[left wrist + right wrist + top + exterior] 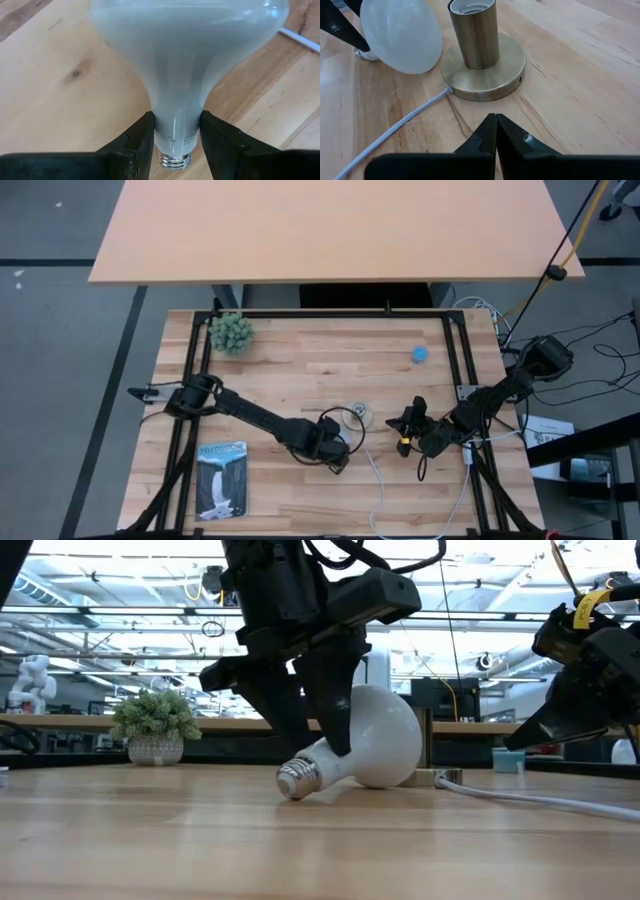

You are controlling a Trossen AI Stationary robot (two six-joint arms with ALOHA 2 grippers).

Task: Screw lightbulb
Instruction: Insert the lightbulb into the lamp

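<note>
The left gripper (337, 452) stands low over the middle of the table (300, 370), its two fingers (137, 145) closed against the narrow neck of the bulb (365, 748), one on each side, just above the screw end. The bulb lies tilted on the wood, its threaded tip resting on the table surface and its frosted dome raised toward the socket (482, 55). In the right wrist view the dome (402, 37) sits just beside the socket's brass base, whether touching cannot be told. The socket stands upright, a short metal tube on a round base, with a white cord (395, 131) leaving the base and running across the table. The right gripper (495, 131) waits to the right of the socket, above the wood, its fingers pressed together and holding nothing. A small potted plant (231, 332) stands at the far left corner of the table, a blue cap (420, 354) lies toward the far right, and a printed booklet (221, 479) rests near the front left edge.
</note>
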